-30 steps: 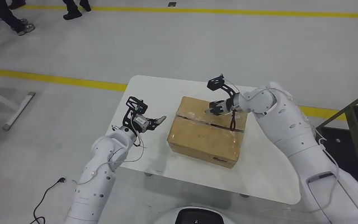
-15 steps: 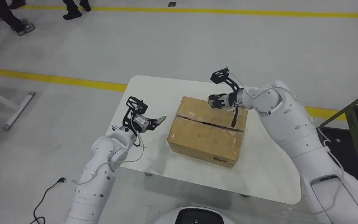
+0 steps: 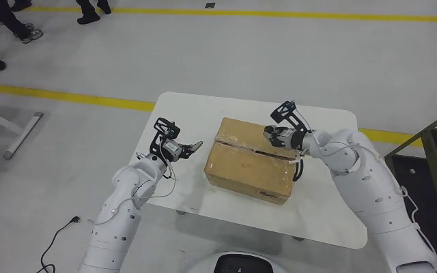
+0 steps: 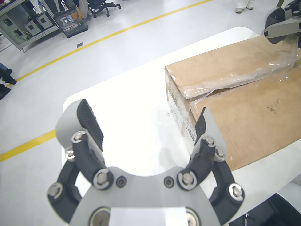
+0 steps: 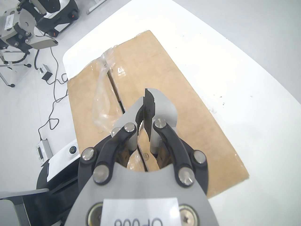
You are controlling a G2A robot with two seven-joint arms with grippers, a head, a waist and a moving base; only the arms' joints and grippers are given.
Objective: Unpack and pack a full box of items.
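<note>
While my right end effector [image 5: 147, 104] is pinching the clear packing tape [image 5: 101, 109], fingers closed on the film, I am holding it just above the right end of the cardboard box [image 3: 249, 164], so the strip is lifting away from the centre seam instead of tearing. The box is sitting near the middle of the white tabletop [image 3: 184, 109], flaps shut, tape partly peeled. My left end effector [image 4: 143, 108] is hanging open just beside the box's left end, not touching it, likely waiting there to brace the box against the pull.
</note>
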